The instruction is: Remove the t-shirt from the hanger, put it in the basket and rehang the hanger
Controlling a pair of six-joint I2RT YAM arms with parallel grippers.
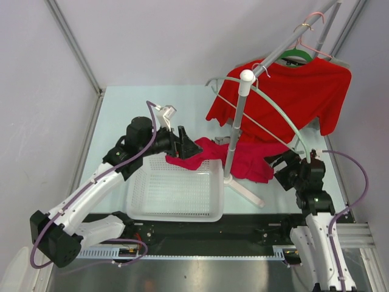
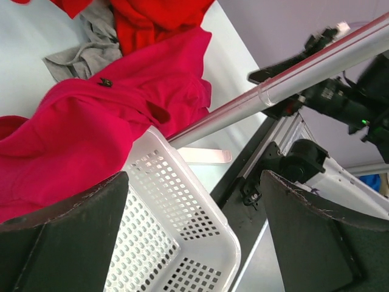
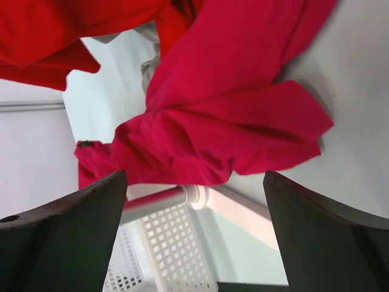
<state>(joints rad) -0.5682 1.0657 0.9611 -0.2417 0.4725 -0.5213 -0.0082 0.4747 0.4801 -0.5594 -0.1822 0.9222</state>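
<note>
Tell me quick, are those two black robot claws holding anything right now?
Left black two-finger gripper: open, empty.
Right black two-finger gripper: open, empty.

t-shirt (image 1: pixel 249 161): crimson, crumpled heap on table. hanger (image 1: pixel 223 78): pale grey, arched, bare, tilted above it.

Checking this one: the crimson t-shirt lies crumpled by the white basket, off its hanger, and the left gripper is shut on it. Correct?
Not quite. The left gripper is open, not shut on the t-shirt: the left wrist view shows its fingers spread apart with nothing between them. The rest stands: the shirt lies crumpled by the white basket, off its hanger.
</note>
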